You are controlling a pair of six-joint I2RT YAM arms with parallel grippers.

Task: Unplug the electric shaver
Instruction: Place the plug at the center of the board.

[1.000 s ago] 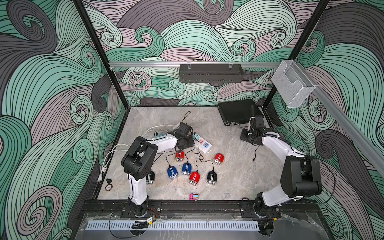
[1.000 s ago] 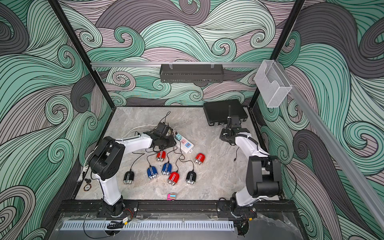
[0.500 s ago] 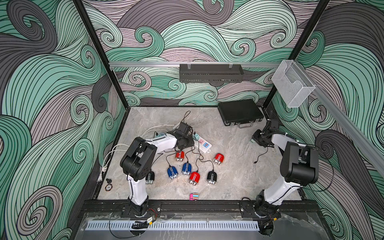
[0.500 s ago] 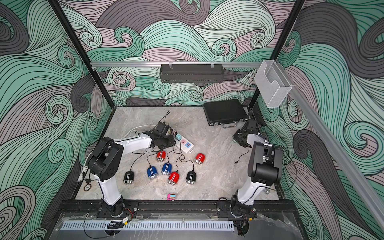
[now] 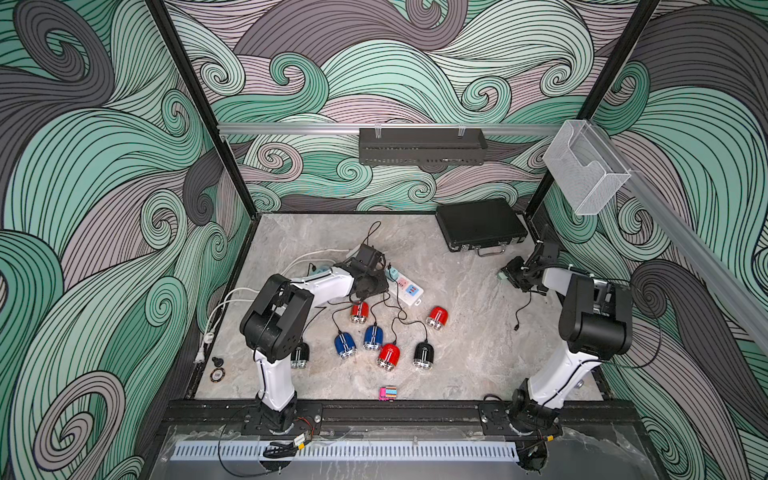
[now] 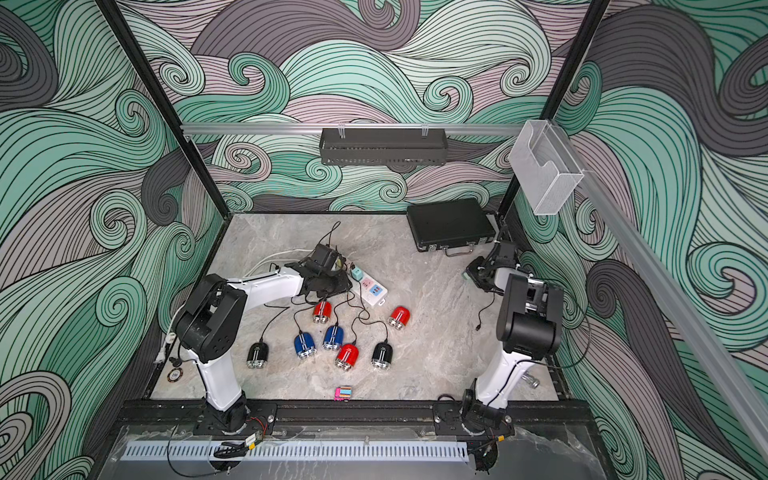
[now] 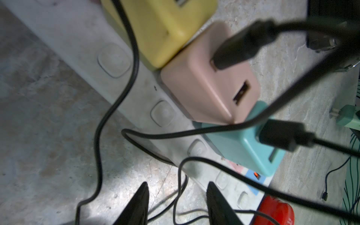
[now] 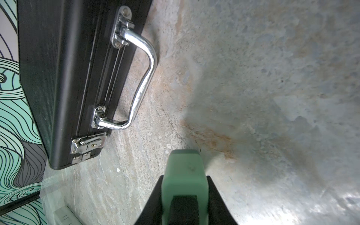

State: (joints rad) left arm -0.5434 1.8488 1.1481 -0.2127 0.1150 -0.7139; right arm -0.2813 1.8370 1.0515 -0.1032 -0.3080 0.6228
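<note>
No legible text anywhere

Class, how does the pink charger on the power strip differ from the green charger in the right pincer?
The pink charger sits plugged into the power strip; the green charger is off it. Nothing grips the pink charger; the right pincer clamps the green one. Both carry black cables.

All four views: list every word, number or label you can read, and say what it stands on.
"100": on the round chip by the table's edge near the left arm's base. It is small, so this reading is uncertain.
Red shaver: white print on its side, too blurred to read.
Power strip: no readable lettering.
Black case: none.
</note>
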